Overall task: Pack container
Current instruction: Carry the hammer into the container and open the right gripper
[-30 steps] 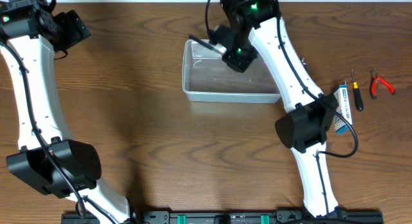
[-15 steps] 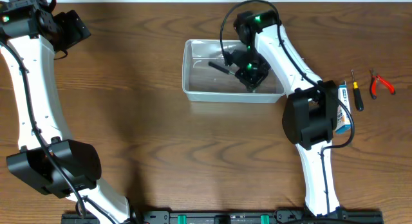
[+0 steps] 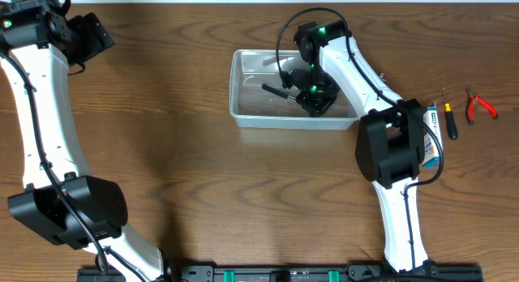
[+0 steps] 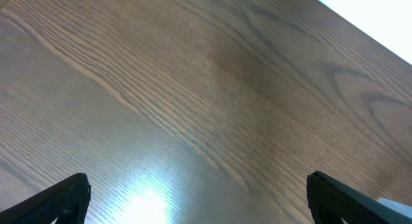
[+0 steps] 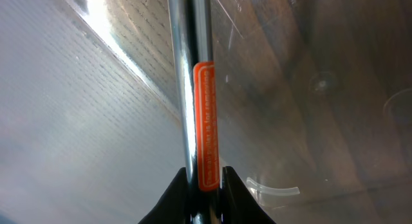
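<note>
**Tabletop holdings, tub at far centre**

- Wooden table: brown grain, bears everything listed.
- Left arm: white and black, far to the left of the container. Left gripper stands wide open and empty; its dark fingers frame only bare wood in the wrist view.
- Right arm: reaches over the container's right side, its wrist down inside it.
- Container: clear, see-through plastic tub, rectangular with rounded corners and a raised rim. It sits upright on the table, long side running left to right, the wood grain visible through its floor and walls.
- Blue-and-white package: to the right of the container, partly under the right arm's elbow.
- Right gripper: inside the container, clamped on a chrome-shafted tool.
- Chrome-shafted tool: bright metal shaft with an orange label, lying over the container's floor and pointing toward its left end.
- Screwdriver: black-and-yellow handle, just right of the package.
- Red-handled pliers: furthest right of the container.
</note>
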`<state>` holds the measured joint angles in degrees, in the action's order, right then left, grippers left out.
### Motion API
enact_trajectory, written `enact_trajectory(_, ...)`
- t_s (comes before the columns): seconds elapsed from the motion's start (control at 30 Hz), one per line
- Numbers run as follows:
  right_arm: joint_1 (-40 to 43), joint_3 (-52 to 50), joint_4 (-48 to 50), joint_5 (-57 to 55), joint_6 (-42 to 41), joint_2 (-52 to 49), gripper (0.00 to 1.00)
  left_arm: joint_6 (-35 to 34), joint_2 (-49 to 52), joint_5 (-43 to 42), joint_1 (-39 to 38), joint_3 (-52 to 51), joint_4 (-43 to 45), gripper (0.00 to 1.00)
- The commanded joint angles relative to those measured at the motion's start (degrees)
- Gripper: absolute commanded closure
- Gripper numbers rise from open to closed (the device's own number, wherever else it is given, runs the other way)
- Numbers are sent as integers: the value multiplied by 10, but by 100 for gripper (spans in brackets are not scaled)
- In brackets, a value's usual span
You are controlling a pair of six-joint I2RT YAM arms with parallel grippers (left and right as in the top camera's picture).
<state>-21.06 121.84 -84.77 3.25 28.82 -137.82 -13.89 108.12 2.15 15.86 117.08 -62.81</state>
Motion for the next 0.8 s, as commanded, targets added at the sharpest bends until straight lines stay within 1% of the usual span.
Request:
enact_trajectory(0.0,1,-2,0,9,11,16,96,1,2,9,0,3,-2,2)
enact_trajectory(0.07,1,-2,0,9,11,16,93,1,2,9,0,3,-2,2)
enact_trajectory(0.17,1,-2,-1,9,10,16,69,1,2,9,0,3,-2,2)
enact_trajectory(0.23,1,-2,-1,9,10,16,62,1,2,9,0,3,-2,2)
enact_trajectory(0.6,1,-2,3,9,8,16,53,1,2,9,0,3,-2,2)
enact_trajectory(0.77,8,-2,21,0,-9,16,49,1,2,9,0,3,-2,2)
